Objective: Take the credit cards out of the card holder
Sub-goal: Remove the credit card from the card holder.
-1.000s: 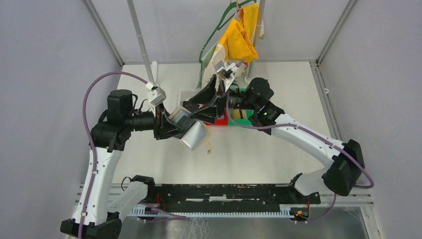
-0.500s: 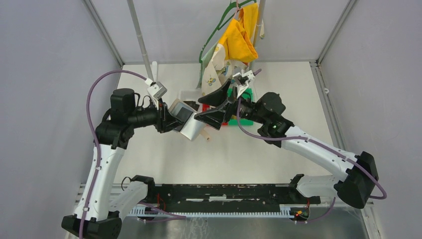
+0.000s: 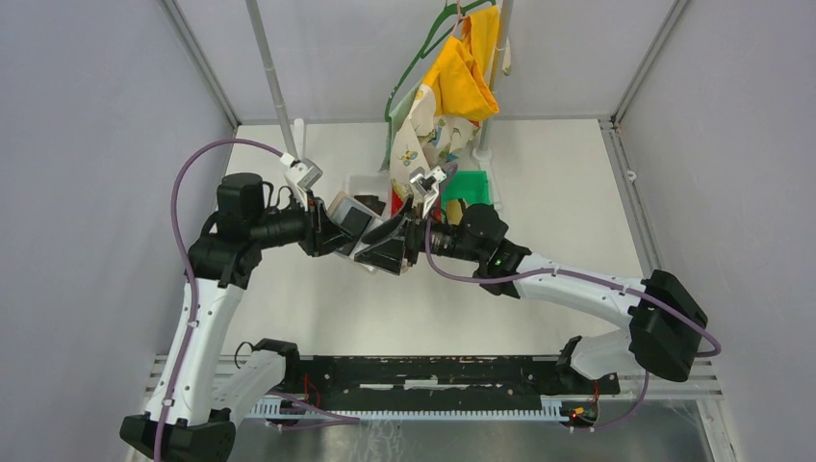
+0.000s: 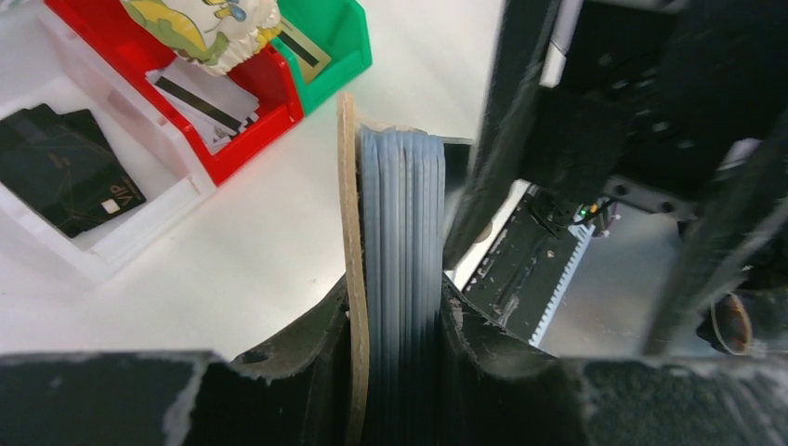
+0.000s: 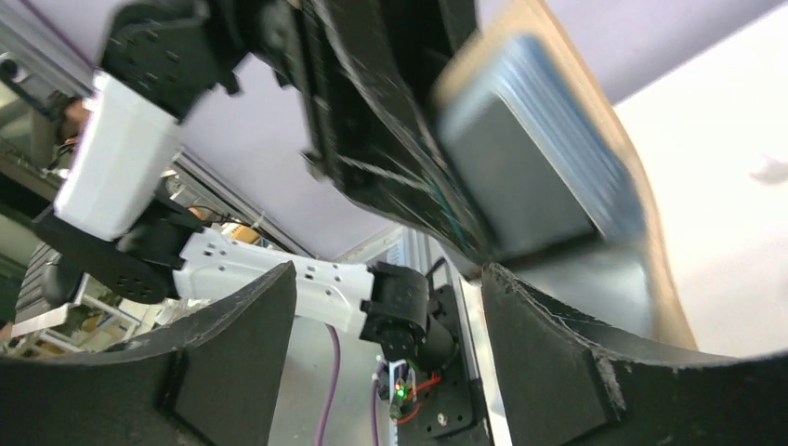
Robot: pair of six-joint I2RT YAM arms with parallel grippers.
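The card holder is up off the desk, held on edge in the left tool. Its fingers are pressed onto the two faces, tan cover on one side and the thick pack of clear sleeves on the other. In the top view it sits between the two arms, in front of the bins.

Several credit cards are already out:
- Black ones lie in the white bin.
- Pale ones with dark stripes lie in the red bin, partly under a patterned cloth.
- One more lies in the green bin.

The task therefore looks well under way. The sleeves show only edge-on or blurred, so I cannot tell whether any cards are left inside, or how many.

The right tool faces the holder's open side. Its fingers are spread wide, nothing is between them, and it does not touch the holder. In its own wrist view the sleeve pack lies just ahead and above, out of focus.

This reads as the approach for another pull. The right tool needs to close on a card edge poking from a sleeve while the left tool keeps the holder steady. The likely trouble is pinching a sleeve instead of a card, or dragging the whole pack sideways.
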